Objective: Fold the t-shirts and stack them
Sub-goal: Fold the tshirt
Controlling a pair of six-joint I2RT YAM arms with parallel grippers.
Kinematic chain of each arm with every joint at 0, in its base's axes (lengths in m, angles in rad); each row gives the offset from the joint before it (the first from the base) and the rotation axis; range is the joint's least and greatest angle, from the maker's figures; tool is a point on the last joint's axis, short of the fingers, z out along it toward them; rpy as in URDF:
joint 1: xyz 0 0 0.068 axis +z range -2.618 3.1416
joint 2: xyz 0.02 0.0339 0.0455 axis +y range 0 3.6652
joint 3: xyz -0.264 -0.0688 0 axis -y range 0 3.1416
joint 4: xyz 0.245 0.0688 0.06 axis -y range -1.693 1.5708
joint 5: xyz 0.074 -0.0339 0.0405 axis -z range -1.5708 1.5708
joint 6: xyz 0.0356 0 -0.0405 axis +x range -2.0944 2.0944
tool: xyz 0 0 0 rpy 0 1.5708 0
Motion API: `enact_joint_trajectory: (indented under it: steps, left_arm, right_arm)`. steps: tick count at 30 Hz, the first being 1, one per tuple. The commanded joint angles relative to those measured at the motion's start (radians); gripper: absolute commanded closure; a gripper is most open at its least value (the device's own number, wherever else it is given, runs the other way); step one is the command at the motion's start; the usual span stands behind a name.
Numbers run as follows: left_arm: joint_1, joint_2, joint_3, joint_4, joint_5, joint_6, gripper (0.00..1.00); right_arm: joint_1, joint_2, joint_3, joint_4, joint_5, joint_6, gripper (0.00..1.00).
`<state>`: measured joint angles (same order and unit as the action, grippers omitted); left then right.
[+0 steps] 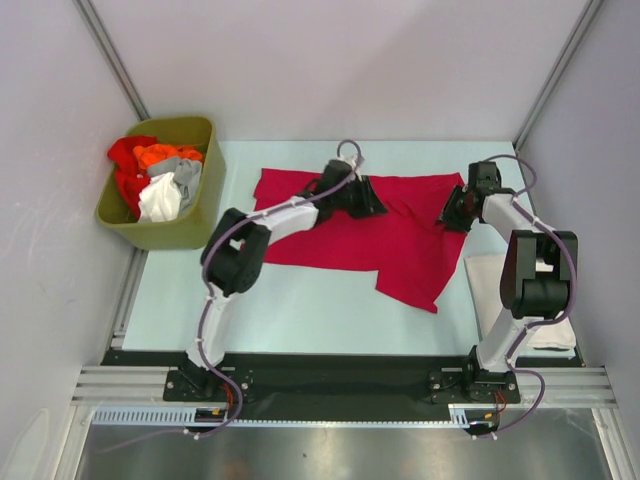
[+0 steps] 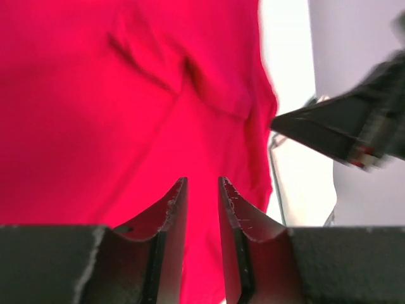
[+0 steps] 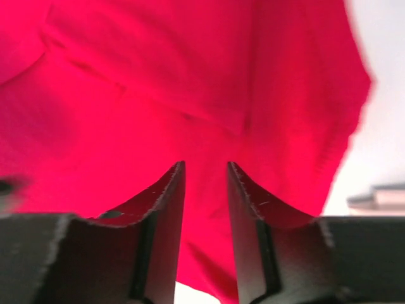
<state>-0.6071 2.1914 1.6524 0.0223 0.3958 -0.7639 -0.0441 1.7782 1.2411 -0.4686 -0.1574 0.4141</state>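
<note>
An olive-green plastic bin (image 1: 165, 235) is seen well to the left of the crimson-red cloth t-shirt (image 1: 400, 250), which is taken here as the landmark. A jumble of t-shirts is held in the bin: a red one (image 1: 130, 165), an orange one (image 1: 160, 155), a grey one (image 1: 183, 172) and a white one (image 1: 160, 198). The crimson-red t-shirt is spread across the middle of the pale blue-green table (image 1: 300, 310). It is creased, and one part is trailed toward the near edge on its right side. The left gripper (image 1: 365, 200) is placed over the far edge of the crimson-red t-shirt, about midway along it. In the left wrist view this gripper (image 2: 202, 183) is shown released: its two dark fingers are parted by a narrow gap, and the red cloth (image 2: 95, 114) is seen beyond the tips and through the gap. The right gripper (image 1: 452, 213) is placed at the far right corner of the same t-shirt. In the right wrist view it (image 3: 205, 166) is likewise shown released, the fingers being set slightly apart with folds of the red cloth (image 3: 158, 95) filling the view past them. An off-white cloth t-shirt (image 1: 487, 285), folded flat, is laid on the table just to the right of the crimson-red t-shirt, and it is partly covered by the right arm.
</note>
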Motion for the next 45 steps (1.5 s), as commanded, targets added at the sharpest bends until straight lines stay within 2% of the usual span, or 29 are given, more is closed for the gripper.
enact_joint_trajectory:
  steps: [1,7,15,19,28,33,40,45]
  left_arm:
    - [-0.040,0.077,0.060,0.165,0.002,-0.170,0.69]
    - [-0.083,0.182,0.119,0.177,-0.083,-0.235,0.63]
    - [-0.095,0.246,0.188,0.191,-0.205,-0.304,0.66]
    - [-0.095,0.280,0.224,0.140,-0.244,-0.339,0.65]
    - [-0.111,0.318,0.267,0.110,-0.250,-0.382,0.66]
    - [-0.117,0.337,0.302,0.053,-0.275,-0.373,0.63]
    - [-0.122,0.386,0.375,0.027,-0.282,-0.397,0.65]
    - [-0.125,0.383,0.372,0.010,-0.293,-0.404,0.63]
  right_arm:
    - [0.006,-0.040,-0.008,0.074,-0.070,-0.006,0.61]
    - [0.006,-0.011,-0.040,0.097,-0.102,0.017,0.60]
    - [0.000,-0.010,-0.095,0.145,-0.120,0.045,0.63]
    - [0.000,-0.022,-0.107,0.156,-0.116,0.058,0.64]
    - [-0.002,-0.033,-0.130,0.176,-0.094,0.084,0.64]
    - [-0.008,-0.034,-0.150,0.183,-0.085,0.091,0.63]
    - [-0.017,-0.037,-0.149,0.186,-0.068,0.094,0.63]
    - [-0.025,-0.034,-0.149,0.188,-0.067,0.095,0.63]
